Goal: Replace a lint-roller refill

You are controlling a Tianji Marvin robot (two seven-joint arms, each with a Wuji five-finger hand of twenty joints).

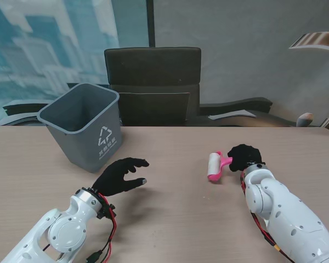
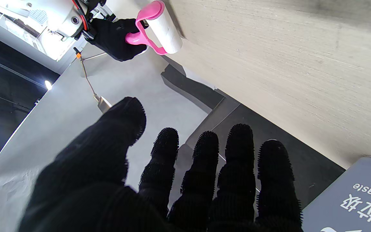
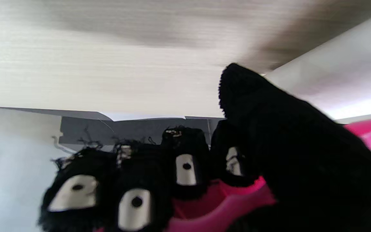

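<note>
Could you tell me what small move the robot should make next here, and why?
Probably open the right hand and let go of the pink-handled lint roller on the table, since the right hand still grips its handle and the roller is already down.

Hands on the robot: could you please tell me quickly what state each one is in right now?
Left hand: open, fingers apart, holding nothing.
Right hand: shut on the lint roller, fingers around its pink handle.
</note>
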